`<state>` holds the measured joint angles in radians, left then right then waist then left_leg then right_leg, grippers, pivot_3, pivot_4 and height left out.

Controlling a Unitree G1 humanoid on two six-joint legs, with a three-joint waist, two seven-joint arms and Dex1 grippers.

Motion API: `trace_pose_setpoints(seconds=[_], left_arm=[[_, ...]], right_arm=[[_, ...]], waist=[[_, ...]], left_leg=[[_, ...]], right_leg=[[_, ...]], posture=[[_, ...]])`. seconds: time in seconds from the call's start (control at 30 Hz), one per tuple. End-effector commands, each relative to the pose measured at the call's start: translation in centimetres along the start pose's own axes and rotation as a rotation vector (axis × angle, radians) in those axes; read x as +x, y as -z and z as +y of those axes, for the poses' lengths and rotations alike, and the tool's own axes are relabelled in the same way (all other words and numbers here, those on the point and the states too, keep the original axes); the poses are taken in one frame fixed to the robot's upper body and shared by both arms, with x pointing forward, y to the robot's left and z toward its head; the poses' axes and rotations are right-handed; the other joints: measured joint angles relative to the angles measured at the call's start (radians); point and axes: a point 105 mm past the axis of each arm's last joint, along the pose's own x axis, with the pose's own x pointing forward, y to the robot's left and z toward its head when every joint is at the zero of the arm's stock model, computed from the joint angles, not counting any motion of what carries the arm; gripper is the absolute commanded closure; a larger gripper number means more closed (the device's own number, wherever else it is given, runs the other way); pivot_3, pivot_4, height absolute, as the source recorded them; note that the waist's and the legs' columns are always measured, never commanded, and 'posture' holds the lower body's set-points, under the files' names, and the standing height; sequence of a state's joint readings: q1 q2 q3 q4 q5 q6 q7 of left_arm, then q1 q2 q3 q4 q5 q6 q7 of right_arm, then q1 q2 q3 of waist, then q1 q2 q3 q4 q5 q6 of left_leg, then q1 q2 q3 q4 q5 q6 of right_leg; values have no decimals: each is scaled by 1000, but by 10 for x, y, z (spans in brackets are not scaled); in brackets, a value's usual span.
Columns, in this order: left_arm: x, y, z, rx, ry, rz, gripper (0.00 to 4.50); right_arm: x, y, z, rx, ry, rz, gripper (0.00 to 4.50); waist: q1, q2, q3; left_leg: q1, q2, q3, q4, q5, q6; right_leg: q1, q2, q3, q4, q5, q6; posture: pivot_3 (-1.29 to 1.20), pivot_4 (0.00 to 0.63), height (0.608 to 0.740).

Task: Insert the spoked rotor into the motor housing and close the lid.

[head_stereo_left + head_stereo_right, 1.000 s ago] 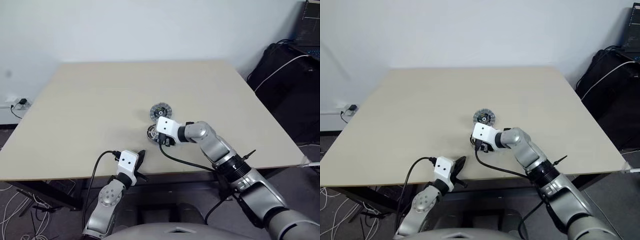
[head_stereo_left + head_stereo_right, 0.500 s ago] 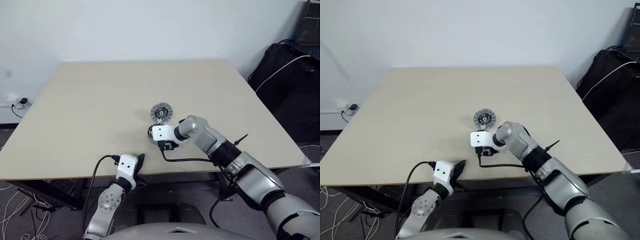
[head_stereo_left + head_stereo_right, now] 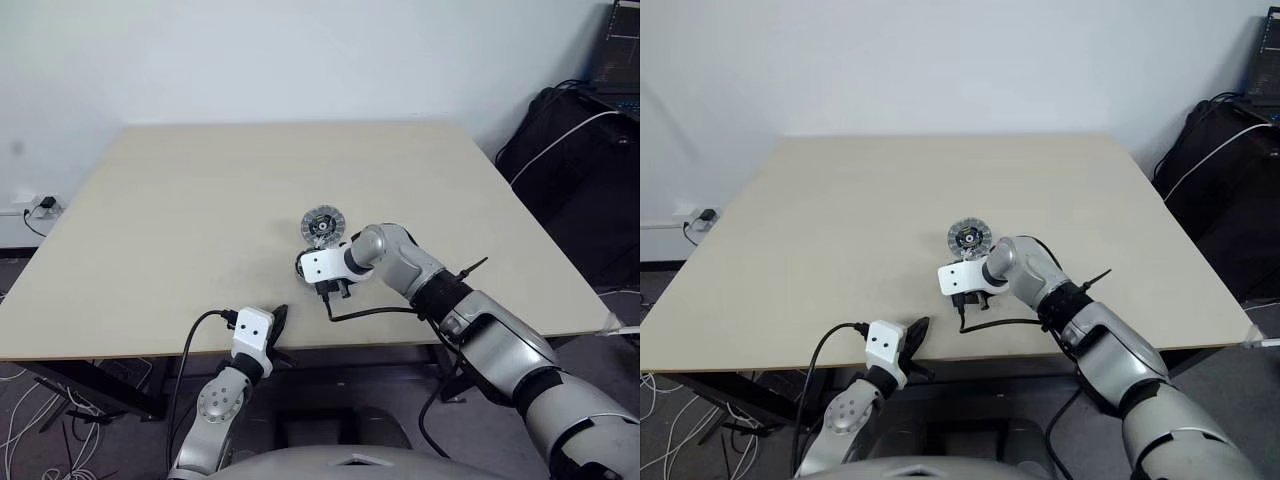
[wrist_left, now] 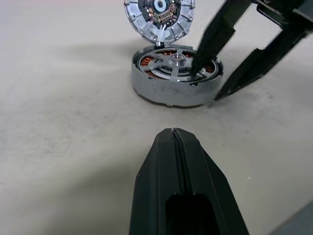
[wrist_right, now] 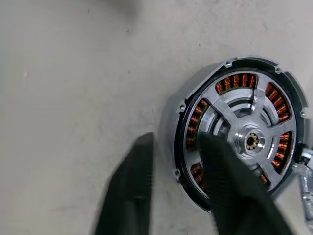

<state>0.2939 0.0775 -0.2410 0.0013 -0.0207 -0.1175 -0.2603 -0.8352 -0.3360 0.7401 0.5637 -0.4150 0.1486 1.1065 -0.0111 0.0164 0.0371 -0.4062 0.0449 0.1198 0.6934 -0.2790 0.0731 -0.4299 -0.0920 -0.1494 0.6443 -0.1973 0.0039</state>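
The motor housing (image 4: 173, 81) stands on the table with the spoked rotor (image 5: 249, 139) seated inside, copper windings showing between the spokes. The lid (image 4: 159, 14) lies dark face up just behind the housing, at its rim. My right gripper (image 5: 173, 139) points steeply down and straddles the housing's near wall. One of its fingers (image 5: 129, 191) is outside the wall and the other rests inside on the rotor, with the jaws still open around the wall. My left gripper (image 4: 173, 132) is shut, empty, low at the table's front edge (image 3: 279, 318), aimed at the housing.
The tan table (image 3: 200, 200) has a black cable trailing from the right wrist across its front edge (image 3: 375, 312). A dark bag (image 3: 575, 170) with a white cable sits on the floor to the right. A wall socket (image 3: 35, 207) is at far left.
My right wrist has rolled and tipped further downward over the housing, and its jaws are open as wide as before. The left arm has held still.
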Motion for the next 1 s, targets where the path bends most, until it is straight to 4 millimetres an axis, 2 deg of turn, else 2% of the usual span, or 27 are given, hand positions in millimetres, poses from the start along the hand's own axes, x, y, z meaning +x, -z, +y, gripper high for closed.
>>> trace_pose_setpoints(seconds=[0.03,0.07,0.47,0.77,1.0], left_arm=[[3,-8,0,-5,-8,-45,4500],[3,-8,0,-6,-8,-45,4500],[4,-6,-2,-14,5,-36,4500],[6,-8,-2,-18,15,-34,4500],[6,-8,-5,-25,26,-28,4500]], right_arm=[[-2,7,-1,-24,-4,36,4117],[-2,7,-1,-20,2,33,4392],[-5,16,-1,100,102,-15,4404],[-25,19,25,272,138,-82,4404],[-34,5,35,460,194,-122,4404]], waist=[[0,0,-1],[-1,-1,-1],[-1,0,-1],[16,0,-1],[24,0,-1]], left_leg=[[0,0,0,0,0,0],[1,0,0,0,0,0],[3,0,1,0,0,-1],[0,0,0,0,-1,1],[-4,0,0,0,-2,2]], right_leg=[[0,0,0,0,0,0],[1,0,0,0,0,0],[2,-4,0,1,0,0],[0,-5,0,-1,0,-1],[-4,-5,-2,-2,0,-1]], posture=[[0,0,740],[0,0,740],[0,0,740],[0,0,740],[0,0,740]])
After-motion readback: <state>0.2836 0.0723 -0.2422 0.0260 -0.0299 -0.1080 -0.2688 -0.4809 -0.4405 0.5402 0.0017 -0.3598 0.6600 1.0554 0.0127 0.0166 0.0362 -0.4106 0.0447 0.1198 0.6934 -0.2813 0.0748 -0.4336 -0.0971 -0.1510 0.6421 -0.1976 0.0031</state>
